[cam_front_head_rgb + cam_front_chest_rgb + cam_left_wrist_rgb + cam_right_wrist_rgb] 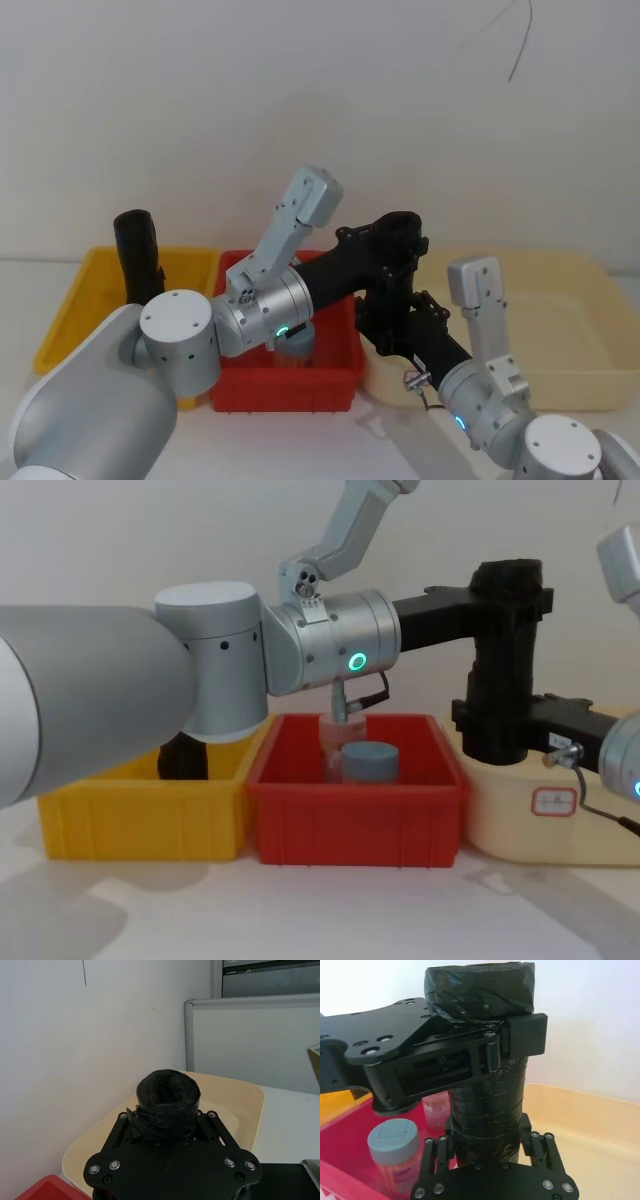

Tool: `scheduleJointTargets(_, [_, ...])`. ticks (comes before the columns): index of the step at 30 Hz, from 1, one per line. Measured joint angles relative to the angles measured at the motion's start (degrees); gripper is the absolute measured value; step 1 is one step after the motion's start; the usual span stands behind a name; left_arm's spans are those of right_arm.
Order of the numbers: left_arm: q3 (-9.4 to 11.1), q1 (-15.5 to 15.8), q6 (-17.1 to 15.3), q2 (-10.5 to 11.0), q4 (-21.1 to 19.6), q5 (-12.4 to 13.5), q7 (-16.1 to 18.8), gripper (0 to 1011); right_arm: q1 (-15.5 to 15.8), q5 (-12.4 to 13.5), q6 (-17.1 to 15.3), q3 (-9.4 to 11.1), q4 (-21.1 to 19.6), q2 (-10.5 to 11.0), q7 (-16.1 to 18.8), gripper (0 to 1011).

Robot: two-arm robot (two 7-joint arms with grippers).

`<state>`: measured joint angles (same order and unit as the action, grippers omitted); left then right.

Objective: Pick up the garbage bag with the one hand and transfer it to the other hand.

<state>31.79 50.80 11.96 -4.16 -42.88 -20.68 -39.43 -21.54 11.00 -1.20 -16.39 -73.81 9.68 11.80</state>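
Note:
The garbage bag (401,226), a matte-black roll, stands upright in the air over the gap between the red bin (285,390) and the cream tub (565,300). My left gripper (510,598), on the silver arm with the green ring, is shut on the bag's (503,645) upper part, just under the lumpy top (168,1094). My right gripper (493,725) reaches in from the right, lower down. In the right wrist view its fingers (439,1147) stand open on both sides of the bag's (487,1095) lower part.
A jar with a grey-blue lid (370,761) and a pinkish jar (436,1105) stand in the red bin (350,815). A second black roll (137,255) stands in the yellow bin (70,310). The cream tub (530,825) lies at the right.

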Motion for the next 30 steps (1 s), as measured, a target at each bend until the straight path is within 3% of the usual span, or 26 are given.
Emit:
scheduleJointTargets(6, [0.0, 0.0, 0.0, 0.0, 0.0, 0.0, 0.0, 354, -0.5, -0.3, -0.4, 0.4, 0.4, -0.4, -0.1, 565])
scheduleJointTargets(13, [0.0, 0.0, 0.0, 0.0, 0.0, 0.0, 0.0, 359, -0.6, -0.6, -0.7, 0.8, 0.2, -0.6, -0.2, 557])
scheduleJointTargets(30, [0.0, 0.0, 0.0, 0.0, 0.0, 0.0, 0.0, 853, -0.4, -1.0, -2.2, 2.9, -0.9, -0.4, -0.9, 557])
